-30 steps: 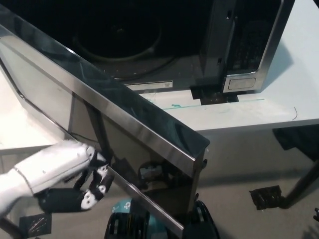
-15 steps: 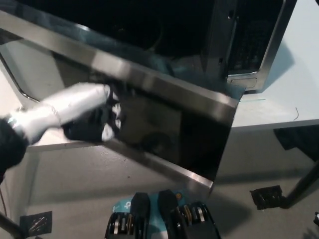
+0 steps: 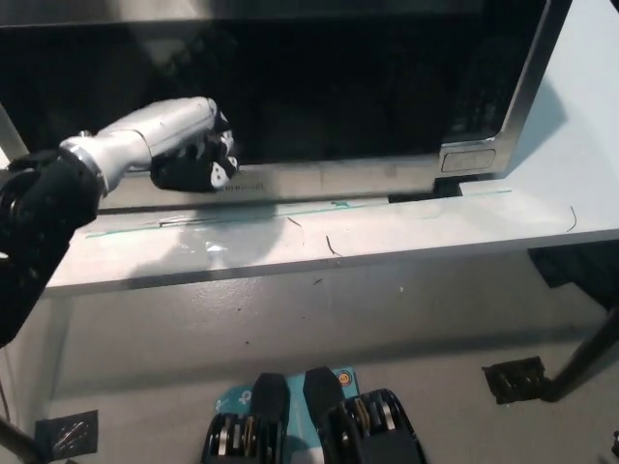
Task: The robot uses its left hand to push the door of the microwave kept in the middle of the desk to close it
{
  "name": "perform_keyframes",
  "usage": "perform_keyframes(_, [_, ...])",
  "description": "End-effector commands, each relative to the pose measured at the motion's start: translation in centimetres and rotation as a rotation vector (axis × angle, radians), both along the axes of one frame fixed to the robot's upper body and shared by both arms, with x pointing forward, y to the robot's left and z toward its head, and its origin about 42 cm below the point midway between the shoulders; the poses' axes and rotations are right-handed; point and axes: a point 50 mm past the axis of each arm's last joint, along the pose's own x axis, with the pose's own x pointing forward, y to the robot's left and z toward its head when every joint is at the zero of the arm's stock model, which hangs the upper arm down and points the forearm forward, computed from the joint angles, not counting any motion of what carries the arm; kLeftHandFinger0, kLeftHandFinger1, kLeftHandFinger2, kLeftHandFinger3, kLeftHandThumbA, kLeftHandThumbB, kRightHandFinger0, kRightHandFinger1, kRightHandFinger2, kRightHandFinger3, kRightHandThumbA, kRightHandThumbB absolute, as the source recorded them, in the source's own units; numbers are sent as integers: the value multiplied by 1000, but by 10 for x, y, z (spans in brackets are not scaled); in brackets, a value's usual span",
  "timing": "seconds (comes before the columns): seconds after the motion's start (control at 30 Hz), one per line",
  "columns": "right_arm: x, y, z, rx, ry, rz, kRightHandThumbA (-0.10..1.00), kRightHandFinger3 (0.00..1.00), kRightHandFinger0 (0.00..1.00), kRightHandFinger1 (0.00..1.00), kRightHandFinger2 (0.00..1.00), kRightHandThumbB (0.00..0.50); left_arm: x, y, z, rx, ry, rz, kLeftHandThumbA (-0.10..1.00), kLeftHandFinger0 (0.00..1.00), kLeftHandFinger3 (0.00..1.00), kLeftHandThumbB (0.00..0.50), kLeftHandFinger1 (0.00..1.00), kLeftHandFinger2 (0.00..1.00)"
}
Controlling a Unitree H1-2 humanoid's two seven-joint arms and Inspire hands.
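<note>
One robot hand in view: the white left robot hand (image 3: 184, 145), fingers curled, holding nothing, knuckles pressed on the lower left of the microwave door (image 3: 319, 106). Right hand not in frame. Door looks still slightly ajar, lying parallel to the surface (image 3: 387, 237) edge. Judgement: push nearly done, task near complete. Left: push the door shut, verify latch, pull the hand off.
</note>
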Motion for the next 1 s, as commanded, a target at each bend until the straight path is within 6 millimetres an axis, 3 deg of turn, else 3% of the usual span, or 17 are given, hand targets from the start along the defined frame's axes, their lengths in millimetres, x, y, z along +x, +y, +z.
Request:
perform_keyframes(0.0, [5, -5, 9, -8, -74, -3, 129, 852, 650, 657, 710, 34, 14, 3, 40, 13, -197, 22, -100, 135, 412, 159, 216, 351])
perform_keyframes(0.1, [5, -6, 9, -4, -62, -6, 143, 870, 610, 642, 718, 39, 27, 10, 46, -3, -218, 65, -100, 143, 398, 164, 219, 336])
perform_keyframes(0.23, [3, -6, 8, -10, -66, 0, 154, 876, 649, 669, 738, 38, 27, 14, 48, -19, -218, 90, -100, 246, 458, 161, 299, 413])
perform_keyframes(0.33, [3, -5, 8, -18, -56, -6, 164, 852, 622, 650, 723, 59, 24, 16, 49, -31, -225, 94, -100, 151, 425, 159, 224, 355])
perform_keyframes(0.47, [4, -5, 7, -7, -60, -4, 145, 856, 616, 642, 716, 49, 25, 25, 48, -46, -218, 109, -100, 199, 460, 161, 260, 377])
perform_keyframes(0.53, [4, -4, 7, -8, -50, -5, 166, 850, 592, 623, 697, 59, 33, 32, 53, -45, -209, 168, -100, 252, 509, 165, 312, 436])
perform_keyframes(0.6, [4, -4, 8, -10, -51, 9, 180, 871, 631, 663, 723, 43, 39, 36, 55, -50, -223, 175, -100, 200, 489, 158, 256, 380])
perform_keyframes(0.67, [3, -4, 9, -19, -57, 22, 182, 886, 672, 691, 738, 33, 46, 41, 56, -51, -233, 181, -100, 186, 482, 149, 255, 392])
perform_keyframes(0.73, [2, -2, 6, -6, -54, 17, 177, 870, 660, 683, 738, 41, 53, 48, 58, -46, -233, 205, -100, 297, 497, 149, 351, 473])
perform_keyframes(0.87, [1, -3, 8, -10, -54, 18, 164, 870, 649, 676, 748, 33, 68, 62, 62, -69, -256, 255, -100, 163, 459, 169, 239, 369])
perform_keyframes(0.9, [1, -4, 7, -14, -49, 16, 166, 882, 685, 721, 778, 33, 70, 65, 62, -73, -252, 266, -100, 198, 471, 161, 275, 397])
perform_keyframes(0.93, [0, -4, 7, -16, -48, 14, 165, 877, 685, 714, 773, 33, 73, 69, 62, -112, -240, 278, -100, 295, 469, 162, 353, 448])
perform_keyframes(0.97, [0, -4, 7, -18, -49, 12, 163, 870, 681, 710, 768, 38, 75, 71, 63, -127, -233, 295, -100, 328, 479, 163, 386, 480])
